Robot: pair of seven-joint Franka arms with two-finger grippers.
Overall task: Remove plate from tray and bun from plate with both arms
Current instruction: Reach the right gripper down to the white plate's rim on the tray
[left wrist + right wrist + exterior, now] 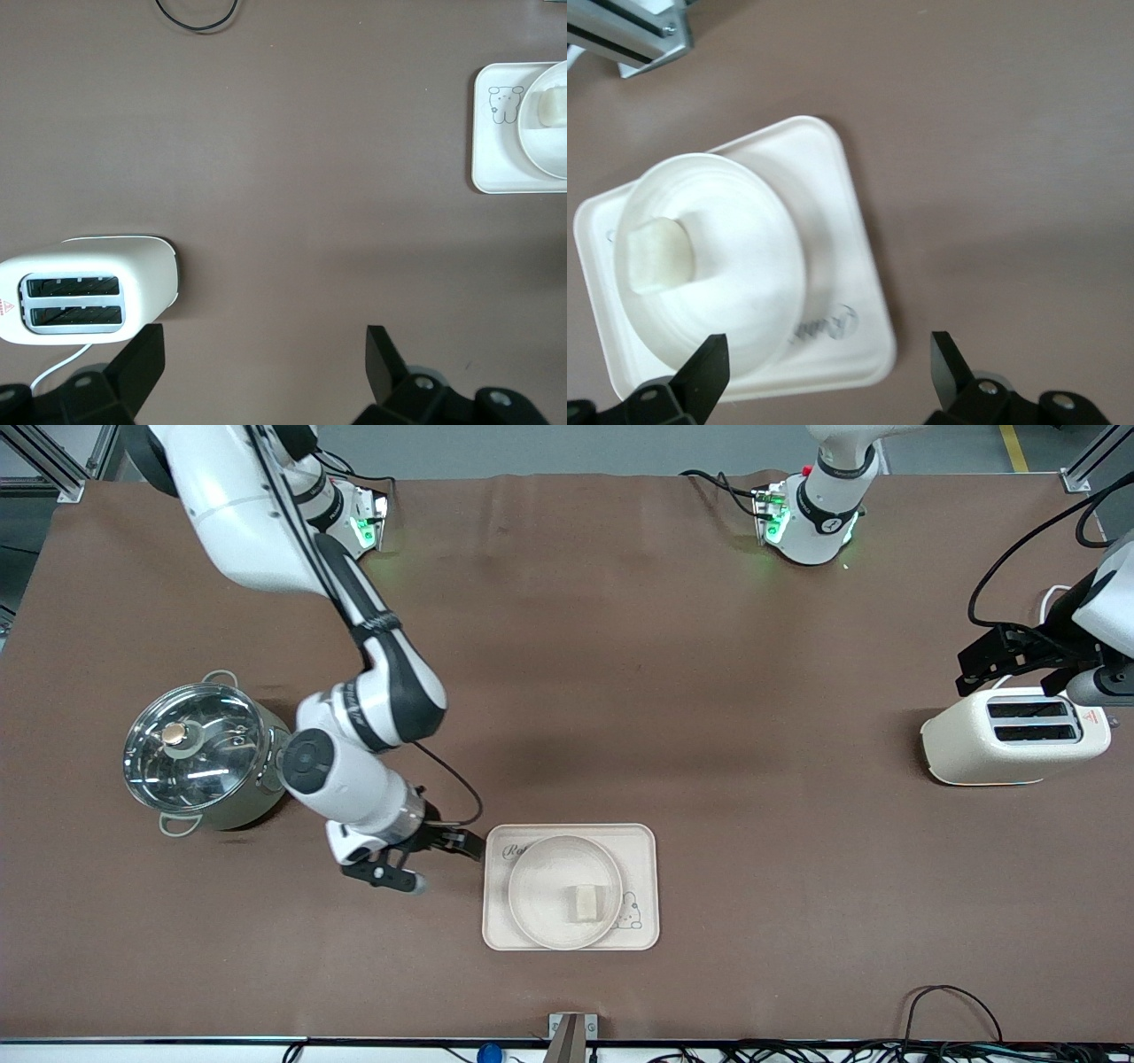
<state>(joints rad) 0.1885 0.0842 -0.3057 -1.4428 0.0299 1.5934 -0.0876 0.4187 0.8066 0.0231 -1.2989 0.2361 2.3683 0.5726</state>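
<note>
The round cream-white plate [540, 886] lies on the rectangular cream tray [642, 868], near the table's front edge. The pale bun [584, 903] lies in the plate. Both also show in the right wrist view, plate [744, 257] and bun [656, 257], and at the edge of the left wrist view, plate [545, 146] and bun [551, 102]. My right gripper [456, 840] is open and empty, just off the tray's corner toward the right arm's end; its fingertips [709, 363] show wide apart. My left gripper [988, 664] is open and empty above the toaster [1014, 733].
A steel pot with a glass lid [199, 753] stands toward the right arm's end, beside the right arm's wrist. The white two-slot toaster [84, 288] stands at the left arm's end. Cables [948, 1001] run along the front edge.
</note>
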